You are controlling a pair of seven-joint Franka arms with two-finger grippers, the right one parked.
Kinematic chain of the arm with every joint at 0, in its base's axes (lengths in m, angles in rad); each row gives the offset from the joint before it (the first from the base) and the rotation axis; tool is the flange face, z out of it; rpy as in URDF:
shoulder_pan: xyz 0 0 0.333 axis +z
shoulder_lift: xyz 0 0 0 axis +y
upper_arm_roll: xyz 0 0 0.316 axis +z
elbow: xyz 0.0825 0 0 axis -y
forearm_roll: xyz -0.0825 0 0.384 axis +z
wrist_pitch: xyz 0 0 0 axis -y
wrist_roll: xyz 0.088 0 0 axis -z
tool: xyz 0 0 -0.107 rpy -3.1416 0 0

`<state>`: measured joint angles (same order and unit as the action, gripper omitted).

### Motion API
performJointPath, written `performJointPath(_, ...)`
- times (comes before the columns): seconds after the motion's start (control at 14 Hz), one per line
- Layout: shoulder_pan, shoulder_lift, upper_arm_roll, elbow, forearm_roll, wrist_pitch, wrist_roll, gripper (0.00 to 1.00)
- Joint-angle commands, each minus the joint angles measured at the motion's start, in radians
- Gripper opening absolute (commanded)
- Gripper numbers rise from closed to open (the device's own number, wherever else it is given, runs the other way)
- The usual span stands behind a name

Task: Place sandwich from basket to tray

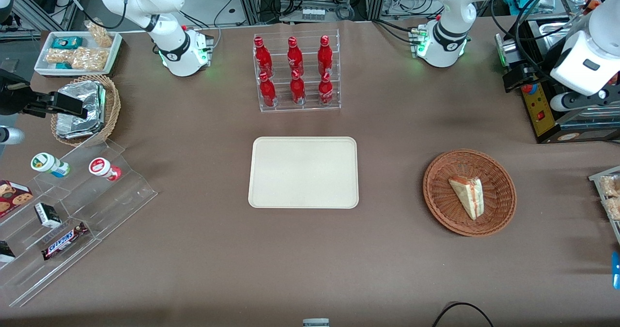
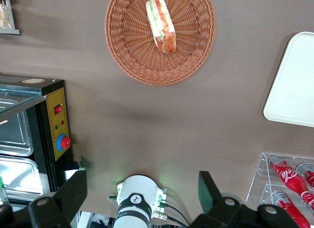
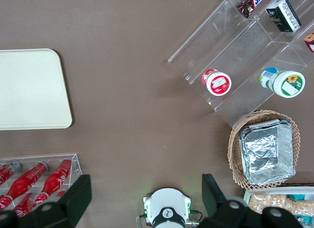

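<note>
The sandwich (image 1: 467, 197) (image 2: 160, 23), a pale bread wedge with red and green filling, lies in the reddish-brown wicker basket (image 1: 436, 206) (image 2: 127, 51) toward the working arm's end of the table. The cream tray (image 1: 303, 172) (image 2: 294, 86) (image 3: 29, 88) lies bare at the table's middle, beside the basket. My gripper (image 1: 517, 77) (image 2: 142, 189) hangs high above the table, farther from the front camera than the basket, close to a black control box. Its fingers (image 2: 73, 189) stand wide open with nothing between them.
A clear rack of red bottles (image 1: 296, 72) stands farther back than the tray. The black control box (image 1: 547, 109) (image 2: 54, 120) and the working arm's base (image 1: 443, 46) sit near my gripper. A foil-packet basket (image 1: 85, 109), snack tray (image 1: 77, 51) and acrylic shelf (image 1: 72, 206) fill the parked arm's end.
</note>
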<state>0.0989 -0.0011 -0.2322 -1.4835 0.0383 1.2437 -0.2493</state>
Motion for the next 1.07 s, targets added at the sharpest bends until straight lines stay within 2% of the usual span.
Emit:
performJointPath(0.0, 0.005, 0.012, -0.006, 0.034, -0.011, -0.026, 0.012, 1.00)
performJointPath(0.43, 0.015, 0.088, 0.002, 0.034, -0.014, -0.020, -0.019, 1.00)
performJointPath(0.57, 0.013, 0.131, 0.023, -0.006, -0.021, -0.012, -0.065, 1.00)
performJointPath(0.71, 0.013, 0.139, 0.030, -0.117, -0.014, 0.118, -0.067, 1.00)
performJointPath(1.0, 0.012, 0.096, 0.045, -0.447, -0.011, 0.538, -0.116, 1.00)
